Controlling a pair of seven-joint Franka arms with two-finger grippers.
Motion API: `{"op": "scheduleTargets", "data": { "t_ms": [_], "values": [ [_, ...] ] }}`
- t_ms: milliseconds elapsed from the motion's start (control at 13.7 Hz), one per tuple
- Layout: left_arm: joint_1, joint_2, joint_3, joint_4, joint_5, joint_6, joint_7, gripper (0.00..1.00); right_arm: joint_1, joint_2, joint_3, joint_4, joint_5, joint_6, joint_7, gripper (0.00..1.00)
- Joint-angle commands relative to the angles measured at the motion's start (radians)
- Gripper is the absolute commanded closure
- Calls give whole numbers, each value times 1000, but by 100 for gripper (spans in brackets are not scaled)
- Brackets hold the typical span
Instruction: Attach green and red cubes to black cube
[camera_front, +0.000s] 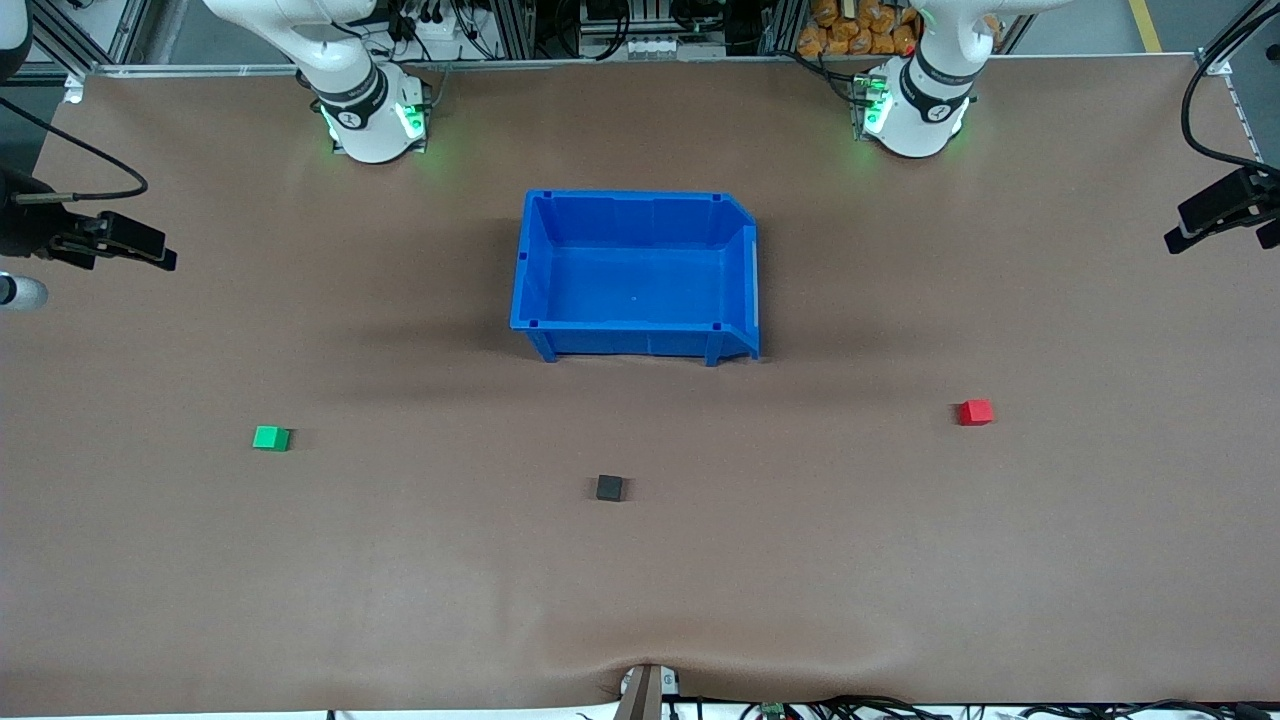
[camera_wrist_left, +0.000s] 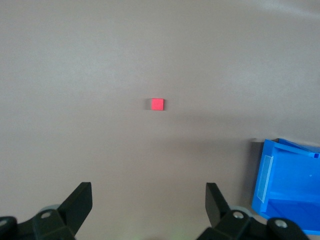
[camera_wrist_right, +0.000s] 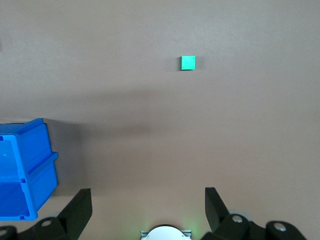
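The black cube (camera_front: 609, 487) sits on the brown table, nearer to the front camera than the blue bin. The green cube (camera_front: 270, 438) lies toward the right arm's end of the table and also shows in the right wrist view (camera_wrist_right: 188, 63). The red cube (camera_front: 976, 412) lies toward the left arm's end and also shows in the left wrist view (camera_wrist_left: 157, 104). All three cubes are well apart. My left gripper (camera_wrist_left: 148, 192) is open and empty, high over the table. My right gripper (camera_wrist_right: 148, 197) is open and empty, high over its own end of the table. Both grippers show in the front view.
An empty blue bin (camera_front: 630, 197) stands mid-table between the arm bases and the cubes; it also shows in the left wrist view (camera_wrist_left: 261, 175) and the right wrist view (camera_wrist_right: 42, 165). My black grippers hang over both ends of the table.
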Motion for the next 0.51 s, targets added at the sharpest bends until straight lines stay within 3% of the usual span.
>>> {"op": "scheduleTargets", "data": {
  "t_ms": [0, 439],
  "values": [
    [8, 4, -2, 10, -1, -12, 7, 0, -1, -19, 7, -19, 8, 16, 10, 0],
    [6, 6, -2, 12, -1, -12, -6, 0, -11, -10, 5, -19, 8, 64, 8, 0]
  ]
}}
